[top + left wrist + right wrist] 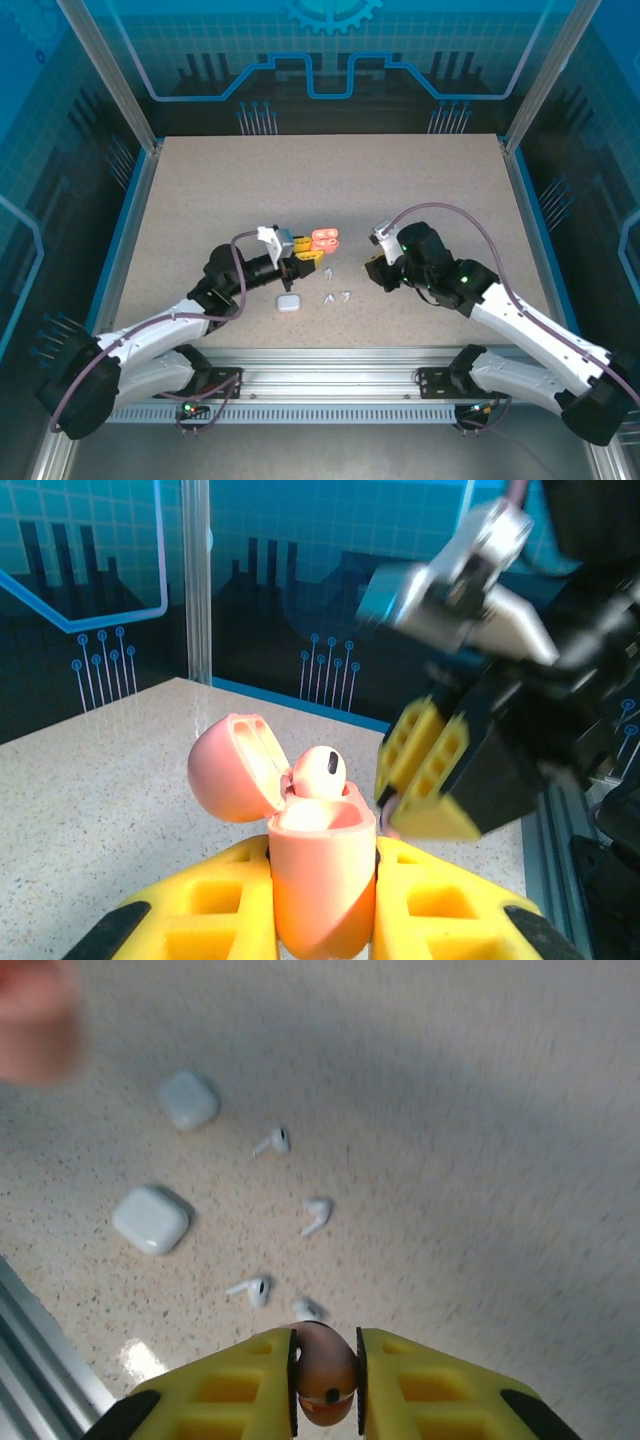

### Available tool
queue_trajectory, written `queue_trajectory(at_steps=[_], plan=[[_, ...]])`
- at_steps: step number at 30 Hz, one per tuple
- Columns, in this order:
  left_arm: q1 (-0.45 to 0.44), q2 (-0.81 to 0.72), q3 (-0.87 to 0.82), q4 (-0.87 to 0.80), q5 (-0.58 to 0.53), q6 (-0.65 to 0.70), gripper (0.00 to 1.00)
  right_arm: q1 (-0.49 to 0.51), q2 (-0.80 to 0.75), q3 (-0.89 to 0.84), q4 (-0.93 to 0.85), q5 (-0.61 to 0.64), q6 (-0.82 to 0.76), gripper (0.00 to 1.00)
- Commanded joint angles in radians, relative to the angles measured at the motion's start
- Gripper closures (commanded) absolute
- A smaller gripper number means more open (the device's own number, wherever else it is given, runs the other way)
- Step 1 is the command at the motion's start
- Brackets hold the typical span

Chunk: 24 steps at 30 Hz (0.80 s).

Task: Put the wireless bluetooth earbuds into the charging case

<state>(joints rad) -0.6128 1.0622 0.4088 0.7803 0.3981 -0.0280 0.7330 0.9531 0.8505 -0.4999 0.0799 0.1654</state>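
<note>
Our left claw [322, 925] pinches the pink case [320, 855] upright with its lid swung back, so the sockets face up. One pink bud [320, 772] already sits inside. On the tabletop [480, 1160] four white buds [316, 1214] and two white cases [150, 1219] lie loose. Our right claw [326, 1392] is pressed onto the second pink bud [322, 1358], held clear of the tabletop, we judge for the case's other socket.

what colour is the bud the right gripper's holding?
Salmon-pink. The earbud in the right gripper shows best in the right wrist view.
</note>
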Motion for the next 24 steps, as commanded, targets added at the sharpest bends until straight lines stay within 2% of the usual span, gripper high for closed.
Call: queue_trajectory(at_steps=[1,5,11,24], plan=[[-0.010,0.020,0.022,0.060,0.026,-0.029,1.00,0.051,-0.048,0.074,0.033,0.089,-0.156,0.79],[-0.009,0.041,0.028,0.067,0.026,-0.036,1.00,0.126,-0.059,0.129,0.075,0.170,-0.250,0.79],[-0.009,0.049,0.030,0.079,0.027,-0.035,1.00,0.239,0.003,0.216,0.130,0.293,-0.387,0.80],[-0.010,0.044,0.032,0.087,0.031,-0.036,1.00,0.313,0.202,0.341,0.143,0.360,-0.490,0.81]])
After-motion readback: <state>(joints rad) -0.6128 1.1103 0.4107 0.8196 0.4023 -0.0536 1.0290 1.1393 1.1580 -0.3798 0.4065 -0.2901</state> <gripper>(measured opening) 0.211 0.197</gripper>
